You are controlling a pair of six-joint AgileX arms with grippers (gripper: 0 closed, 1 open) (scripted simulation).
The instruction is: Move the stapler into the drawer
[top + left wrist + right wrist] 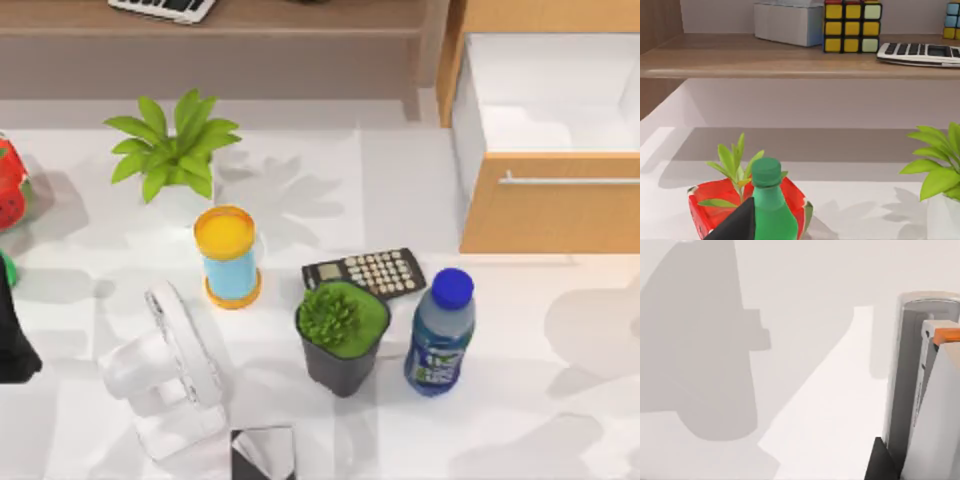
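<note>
Right gripper (pixel 883 460) beside the stapler (pixel 912 390) over bare white table (pixel 805 405) — whether it is clamped I cannot tell.
The grey-white stapler, with an orange bit at one end, stands close against the gripper's dark edge in the right wrist view. The left gripper (pixel 735 225) is parked at the table's left edge by a green bottle (pixel 771 210); whether it is apart or together I cannot tell. The drawer (pixel 550 215) sits pulled out at the top view's upper right — white inside showing, silver handle (pixel 570 180) across its front, calculator (pixel 365 272) near its lower left.
</note>
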